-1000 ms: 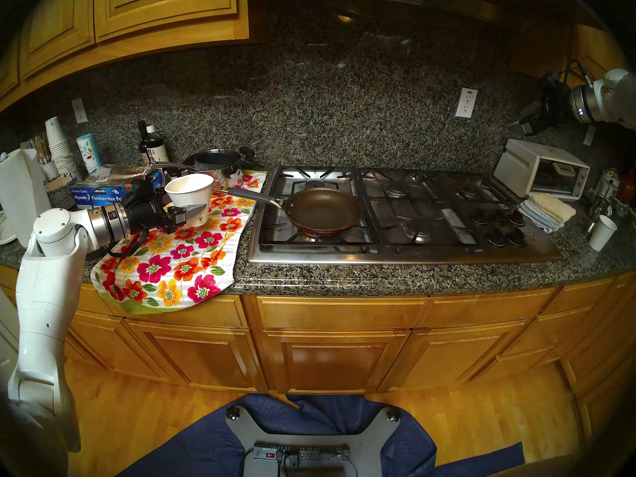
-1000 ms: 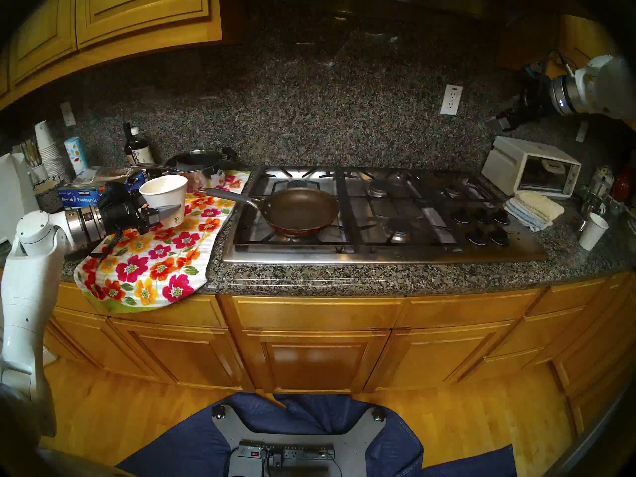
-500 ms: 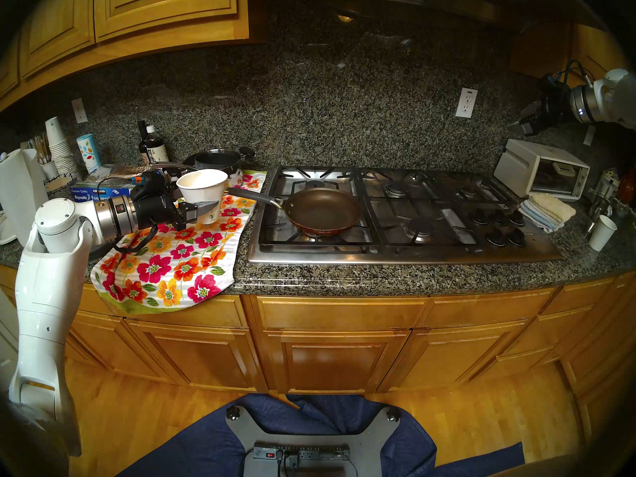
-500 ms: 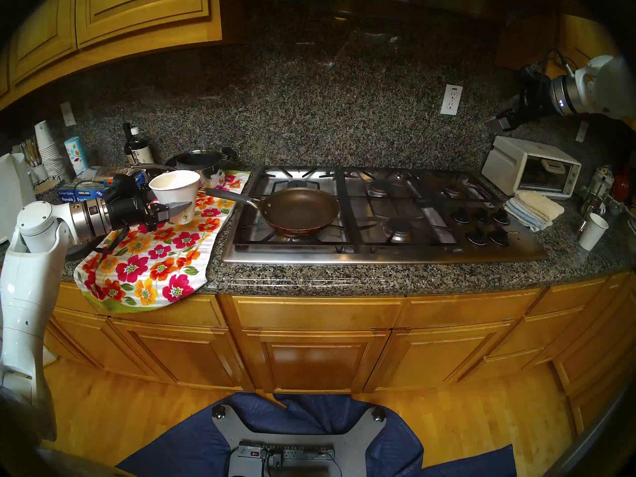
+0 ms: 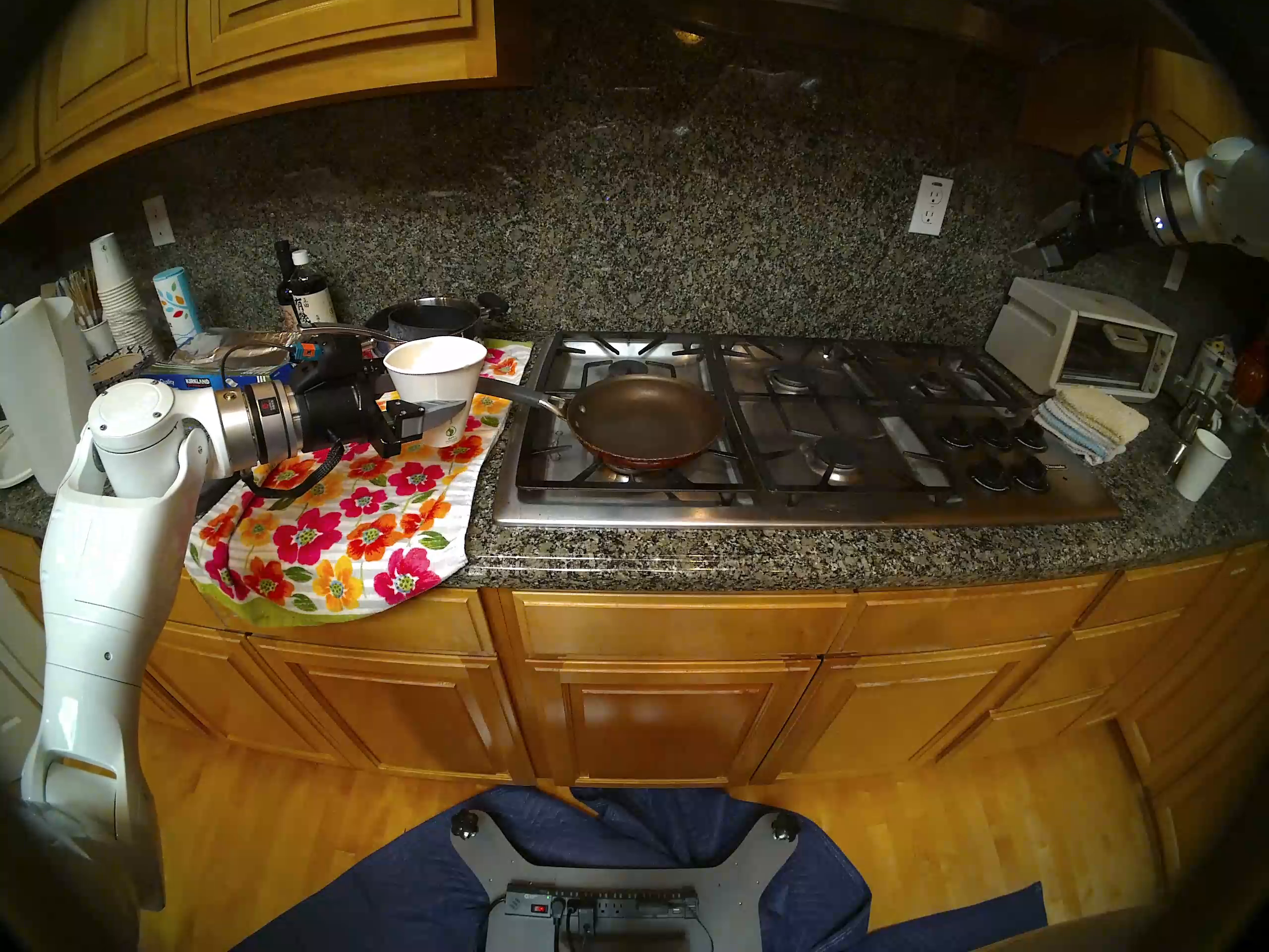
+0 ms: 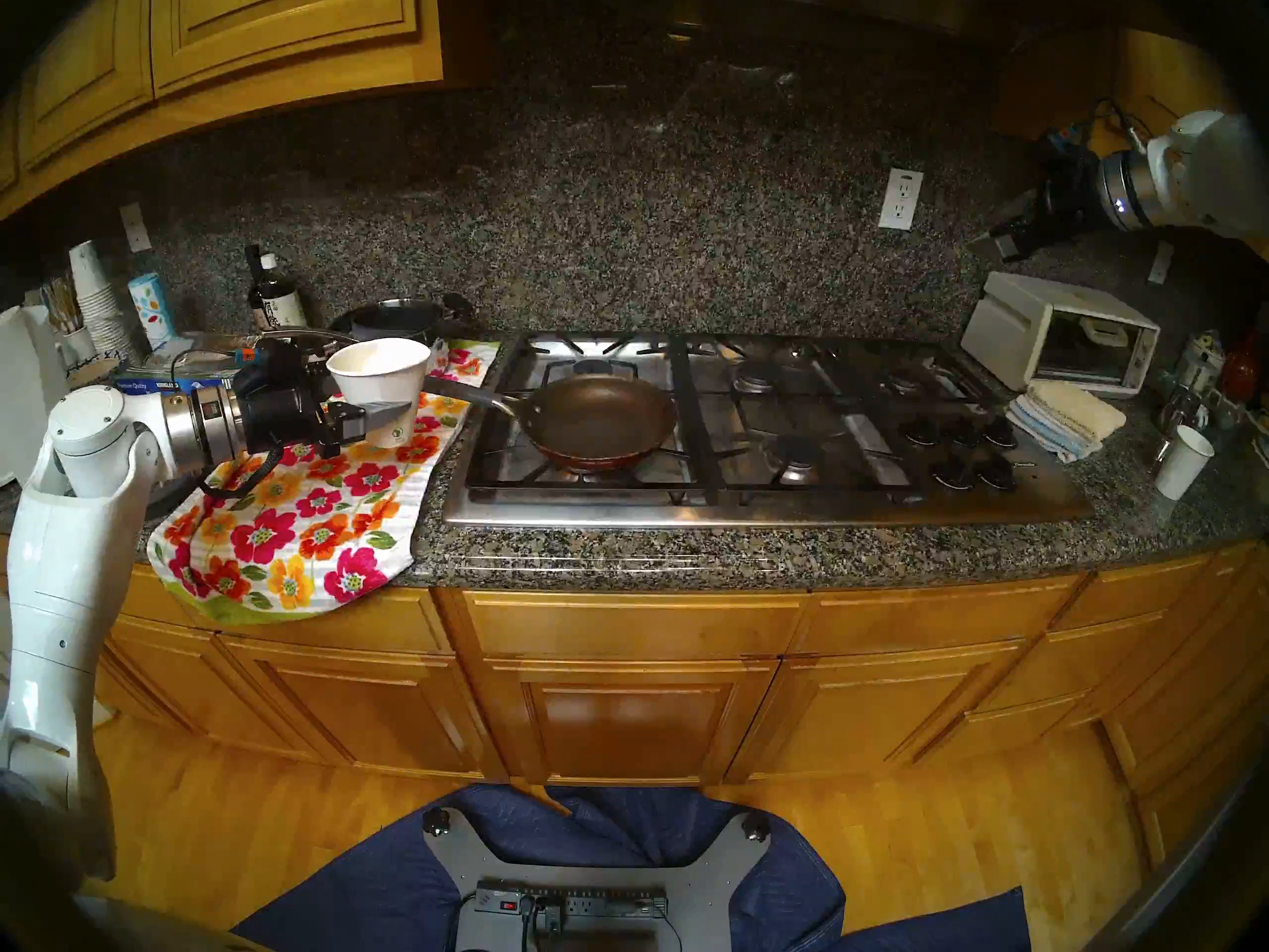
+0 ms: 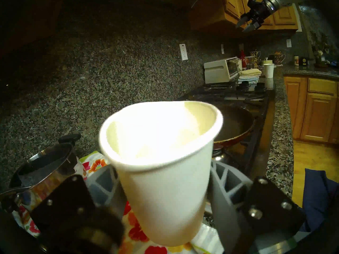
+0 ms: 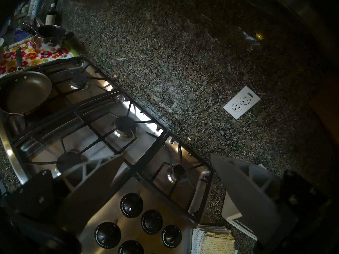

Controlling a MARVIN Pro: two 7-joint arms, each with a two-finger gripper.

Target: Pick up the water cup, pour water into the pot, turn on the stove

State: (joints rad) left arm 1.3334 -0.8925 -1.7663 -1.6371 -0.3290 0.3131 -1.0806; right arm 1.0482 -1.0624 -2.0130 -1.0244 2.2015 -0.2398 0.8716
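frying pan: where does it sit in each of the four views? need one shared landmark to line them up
Head stereo left: frying pan, centre, on the stove's front-left burner.
Head stereo right, slightly left of centre.
Left wrist, right of centre, partly hidden behind the water cup.
Right wrist, far left edge.
Shared landmark: white wall outlet.

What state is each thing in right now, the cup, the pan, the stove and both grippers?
White paper cup with green logo: upright, gripped, above floral towel.
Brown frying pan: on front-left burner, looks empty.
Stainless gas cooktop: no flame visible.
Left gripper: shut on cup.
Right gripper: open, empty.
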